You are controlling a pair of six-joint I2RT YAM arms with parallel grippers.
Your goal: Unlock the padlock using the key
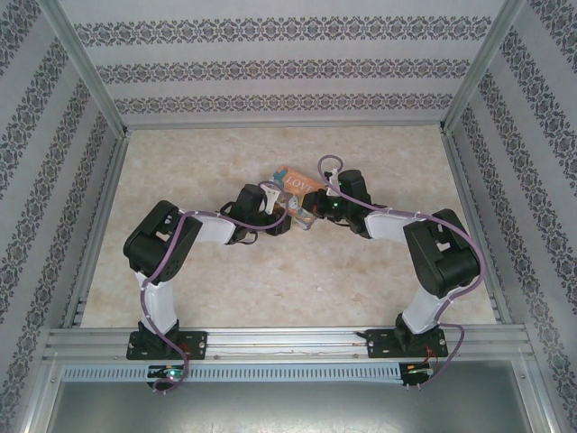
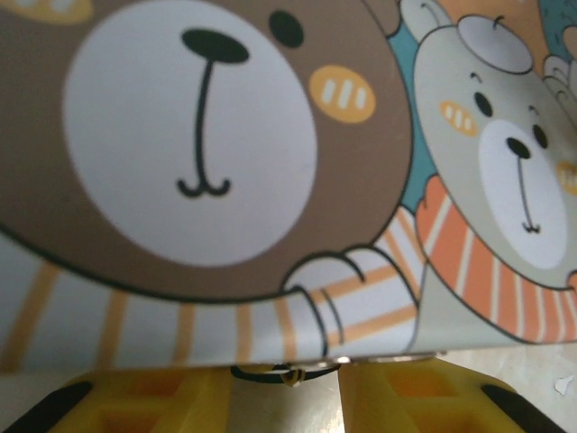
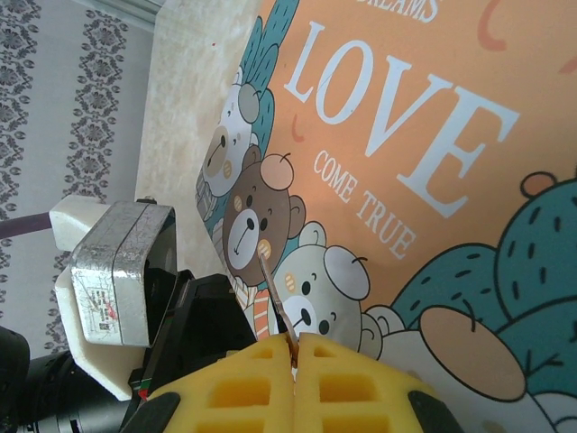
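Key (image 3: 273, 293) pokes up from clamped right jaws; left jaws stand apart near tin (image 3: 433, 135).

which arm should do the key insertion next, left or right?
Right. The right gripper is shut on what looks like the key, which points toward the tin box. The left gripper sits open at the box's edge with no key.
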